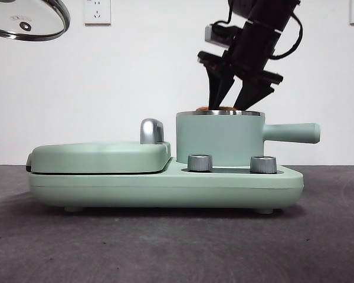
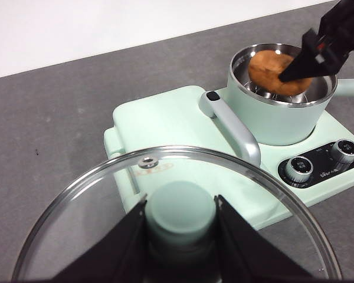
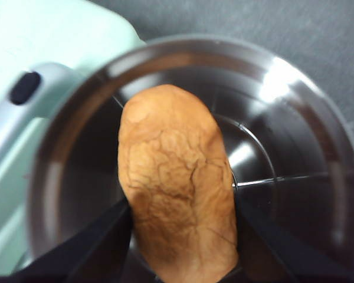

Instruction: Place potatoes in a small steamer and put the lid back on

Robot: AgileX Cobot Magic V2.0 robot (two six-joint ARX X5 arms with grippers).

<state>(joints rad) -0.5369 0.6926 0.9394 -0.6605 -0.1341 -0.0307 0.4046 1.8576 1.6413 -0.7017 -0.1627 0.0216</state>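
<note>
Inside the small steamer (image 2: 281, 112), potato (image 3: 180, 183) clamped by right tool (image 3: 183, 227); left tool (image 2: 181, 236) gripping lid (image 2: 106, 236)

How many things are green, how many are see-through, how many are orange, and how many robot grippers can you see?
Green: 2, the steamer pot and the griddle base
See-through: 1, the glass lid
Orange: 1, the potato
Grippers: 2, the left gripper and the right gripper
Total: 6

Orange-brown crackle-skinned potato (image 3: 180, 194), mint-green steamer (image 1: 219, 139) with steel rim, clear lid (image 2: 94, 212) with mint-green knob
</note>
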